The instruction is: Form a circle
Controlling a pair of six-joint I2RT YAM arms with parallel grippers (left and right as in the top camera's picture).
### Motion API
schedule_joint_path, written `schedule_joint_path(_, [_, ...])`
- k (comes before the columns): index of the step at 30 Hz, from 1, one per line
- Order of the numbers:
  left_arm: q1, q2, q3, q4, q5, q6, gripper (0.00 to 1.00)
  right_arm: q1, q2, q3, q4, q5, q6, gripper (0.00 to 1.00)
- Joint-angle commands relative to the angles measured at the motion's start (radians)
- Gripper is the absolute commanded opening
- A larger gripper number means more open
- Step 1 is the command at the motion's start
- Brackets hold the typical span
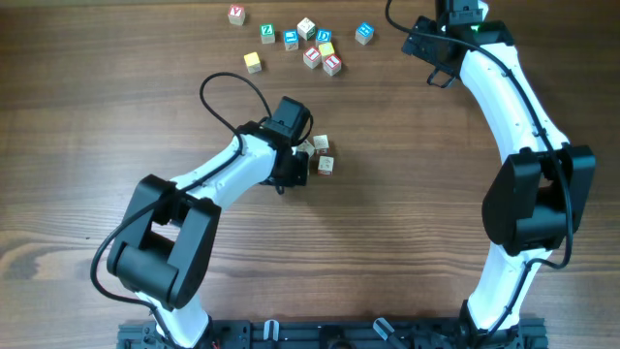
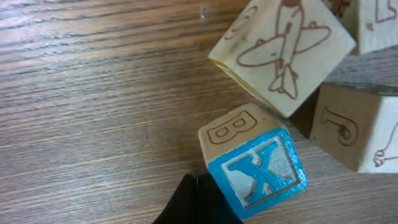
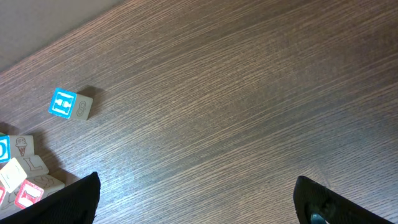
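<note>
Position of left gripper: low over the table, left of centre, fingers pressed together into one dark point with nothing between them. That point sits at the lower left edge of the blue "X" cube. Judgement: the closed fingers serve as a pusher, not a clamp. A narrow tip can nudge one small cube without disturbing its neighbours.

The circle lies just right of that gripper, near the middle of the table. Condition: a loose clump, not a closed ring. Seen from the left wrist, the "X" cube stands skewed to the wood grain, with the aeroplane cube above it and the "J" cube to its right. All three are close together, but contact cannot be confirmed. No count of the clump is possible from overhead, as the wrist covers part of it. Judgement: forming is under way, and the "X" cube needs swinging into line.

Spare cubes lie scattered along the far edge, well apart from the work.

Right gripper: at the far side, right of the spares, fingers spread wide, holding nothing, over bare wood near a lone blue cube. Judgement: parked clear so as not to obstruct.
</note>
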Motion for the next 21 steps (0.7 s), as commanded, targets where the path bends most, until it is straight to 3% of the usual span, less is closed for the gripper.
schedule_joint_path(1, [-0.002,0.007,-0.007,0.003,0.01,-0.015,0.04,0.001,0.01,0.003,0.002,-0.009,-0.001,1.0])
schedule_joint_path(14, [0.011,-0.002,0.0,0.006,-0.131,-0.012,0.04,0.001,0.01,0.003,0.002,-0.009,-0.001,1.0])
schedule_joint_path(21, [0.225,-0.093,0.061,0.034,-0.151,-0.091,0.1,0.001,0.01,0.003,0.002,-0.009,-0.001,1.0])
